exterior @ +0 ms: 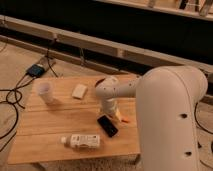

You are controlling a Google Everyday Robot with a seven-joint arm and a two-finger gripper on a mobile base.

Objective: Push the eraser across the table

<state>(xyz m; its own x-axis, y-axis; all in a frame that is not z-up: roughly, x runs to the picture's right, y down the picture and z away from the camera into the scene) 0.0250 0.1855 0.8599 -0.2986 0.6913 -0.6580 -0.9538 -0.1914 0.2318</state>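
The eraser [107, 125], a flat black oblong, lies on the light wooden table [60, 120] right of the middle, towards the front edge. My gripper [109, 111] hangs at the end of the white arm, just behind the eraser's far end and very close to it. I cannot tell whether it touches the eraser. A small orange carrot [123, 119] lies right beside the eraser, partly hidden by the gripper.
A clear bottle with a white label [81, 141] lies on its side near the front edge. A translucent cup [45, 92] stands at the back left, with a pale beige block [79, 91] beside it. Cables and a dark box [35, 70] lie on the floor to the left.
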